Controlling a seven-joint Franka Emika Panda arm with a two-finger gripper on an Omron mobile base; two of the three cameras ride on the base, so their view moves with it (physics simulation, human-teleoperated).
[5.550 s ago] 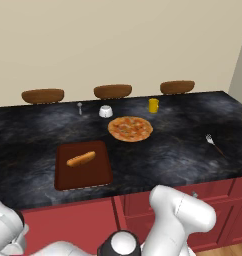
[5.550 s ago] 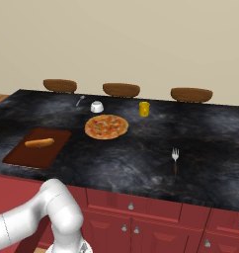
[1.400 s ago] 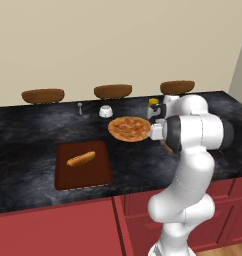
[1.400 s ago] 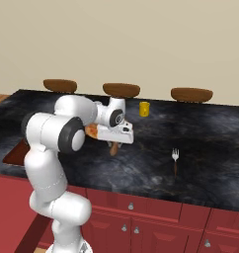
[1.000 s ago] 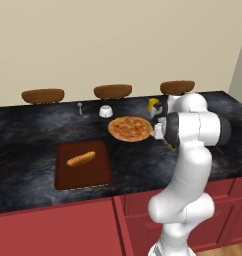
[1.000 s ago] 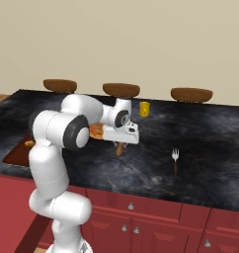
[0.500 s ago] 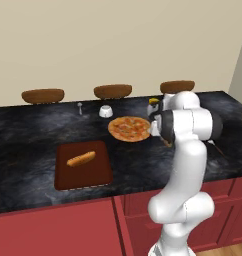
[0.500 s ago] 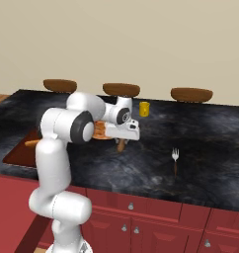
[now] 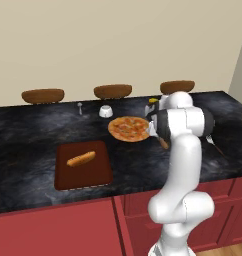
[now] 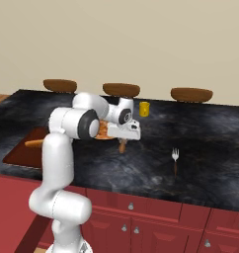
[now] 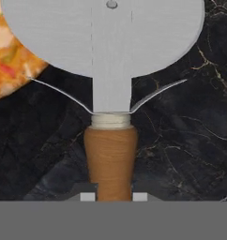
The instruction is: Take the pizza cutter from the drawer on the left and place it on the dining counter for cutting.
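White arm reaching forward from the base, elbow raised, forearm angled down, wrist bent. Gripper (image 10: 123, 142) pointing downward, low above the desk (image 10: 210, 148), jaws clamped on the handle of the pizza cutter (image 11: 110, 140).

the cutter (image 11: 110, 154) has a smooth wood-grain handle, orange-brown, a pale collar, and a flat matt grey metal wheel. the counter (image 11: 181, 140) looks like polished black stone with thin grey veins. the board (image 9: 83, 172) is plain dark red, matt. the arm (image 9: 180, 165) is smooth white plastic, slightly glossy.
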